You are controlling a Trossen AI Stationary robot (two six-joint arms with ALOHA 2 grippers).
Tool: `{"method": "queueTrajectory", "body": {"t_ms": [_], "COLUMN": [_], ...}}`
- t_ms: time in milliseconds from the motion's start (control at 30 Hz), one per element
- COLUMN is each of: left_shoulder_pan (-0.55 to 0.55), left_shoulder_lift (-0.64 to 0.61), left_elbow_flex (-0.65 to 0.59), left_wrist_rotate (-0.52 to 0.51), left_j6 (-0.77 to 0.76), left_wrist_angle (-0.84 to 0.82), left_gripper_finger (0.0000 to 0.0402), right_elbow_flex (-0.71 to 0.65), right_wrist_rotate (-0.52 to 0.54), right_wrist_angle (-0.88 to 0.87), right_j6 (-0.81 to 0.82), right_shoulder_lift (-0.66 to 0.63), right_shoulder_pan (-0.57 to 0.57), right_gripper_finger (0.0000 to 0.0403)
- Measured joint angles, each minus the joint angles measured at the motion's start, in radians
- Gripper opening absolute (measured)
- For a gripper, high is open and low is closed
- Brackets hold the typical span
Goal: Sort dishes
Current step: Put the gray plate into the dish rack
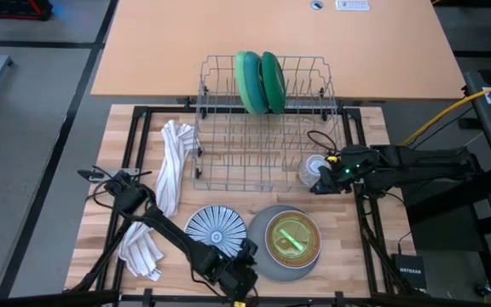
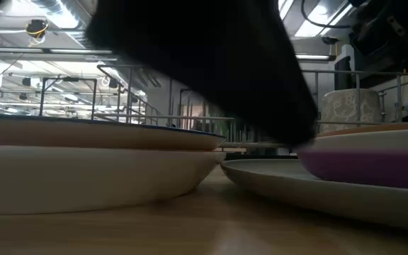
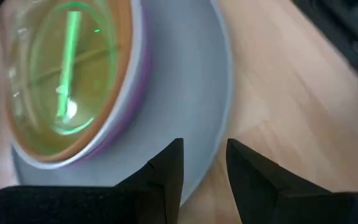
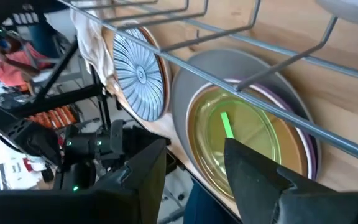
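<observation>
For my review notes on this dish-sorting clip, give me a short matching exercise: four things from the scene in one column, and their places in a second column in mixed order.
Things:
1. green plates
2. striped plate
3. grey plate
4. white towel

Places:
A. lying on the table left of the rack
B. at the bottom of the stack with the orange bowl
C. standing upright in the wire rack
D. flat on the table, between the towel and the stack

Pairs: 1-C, 2-D, 3-B, 4-A

Legible text, one item: "NETGEAR", white lettering on a small black box off the worktop's edge, at about 4 o'clock. Nothing else readable.
</observation>
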Motion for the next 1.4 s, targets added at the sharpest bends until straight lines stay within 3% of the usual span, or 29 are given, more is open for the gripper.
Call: {"method": "queueTrajectory", "body": {"t_ms": [367, 700, 967, 1100, 1300, 1400], "left_shoulder_pan": [0.005, 0.027, 0.039, 0.04, 0.04, 0.04], "left_shoulder_lift": [0.021, 0.066, 0.075, 0.077, 0.079, 0.082], "left_elbow_flex": [0.0, 0.001, 0.003, 0.003, 0.001, 0.0], "left_wrist_rotate": [-0.001, -0.009, -0.028, -0.031, -0.039, -0.058], "left_j6": [0.057, 0.236, 0.237, 0.236, 0.201, 0.186], "left_wrist_angle": [0.0, 0.0, 0.007, 0.012, 0.018, 0.043], "left_gripper_finger": [0.0111, 0.0111, 0.011, 0.0086, 0.0017, 0.0008], "right_elbow_flex": [-0.006, -0.01, -0.01, -0.009, -0.008, -0.008], "right_wrist_rotate": [-0.011, 0.034, 0.065, 0.061, 0.006, -0.026], "right_wrist_angle": [0.086, 0.162, 0.177, 0.22, 0.297, 0.329], "right_j6": [0.005, -0.017, -0.144, -0.23, -0.316, -0.349], "right_shoulder_lift": [0.018, 0.019, -0.001, -0.009, -0.023, -0.028], "right_shoulder_pan": [0.0, -0.001, -0.001, -0.001, 0.0, 0.0], "right_gripper_finger": [0.0166, 0.0165, 0.0165, 0.0165, 0.0165, 0.0165]}}
